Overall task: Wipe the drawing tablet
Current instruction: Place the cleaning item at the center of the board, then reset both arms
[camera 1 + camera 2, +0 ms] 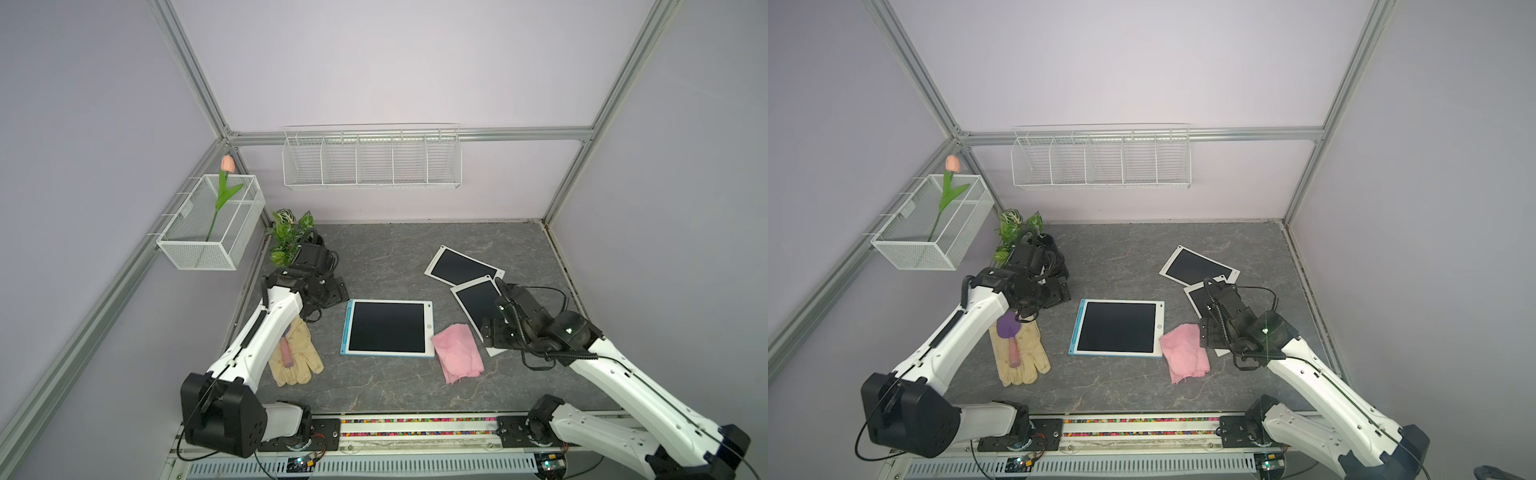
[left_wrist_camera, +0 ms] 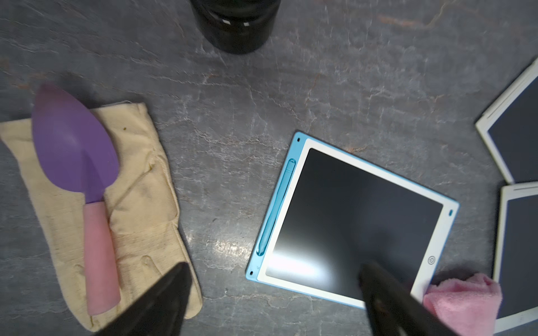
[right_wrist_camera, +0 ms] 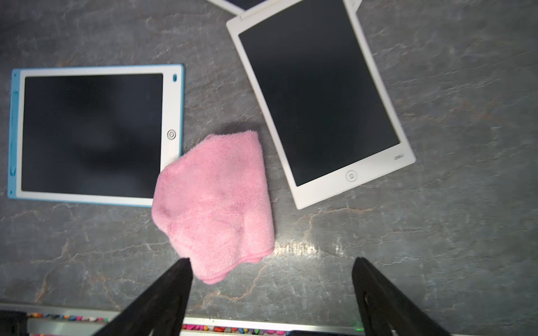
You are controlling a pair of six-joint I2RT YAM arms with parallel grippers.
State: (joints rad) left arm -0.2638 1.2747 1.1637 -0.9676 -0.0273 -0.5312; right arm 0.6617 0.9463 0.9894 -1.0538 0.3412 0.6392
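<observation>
The drawing tablet (image 1: 388,328) has a blue frame, a white bezel and a dark blank screen, and it lies flat mid-table; it also shows in the wrist views (image 2: 349,221) (image 3: 93,133). A crumpled pink cloth (image 1: 457,353) (image 3: 215,203) lies on the table against the tablet's right edge, overlapping one corner. My right gripper (image 3: 270,261) hovers open just right of the cloth, holding nothing. My left gripper (image 2: 273,270) is open and empty, above the table to the left of the tablet.
Two white tablets (image 1: 461,266) (image 1: 478,301) lie overlapping at the back right, partly under my right arm. A cream glove (image 1: 297,353) with a purple trowel (image 2: 75,145) lies left of the tablet. A potted plant (image 1: 286,232) and wire baskets (image 1: 372,158) (image 1: 212,224) are behind.
</observation>
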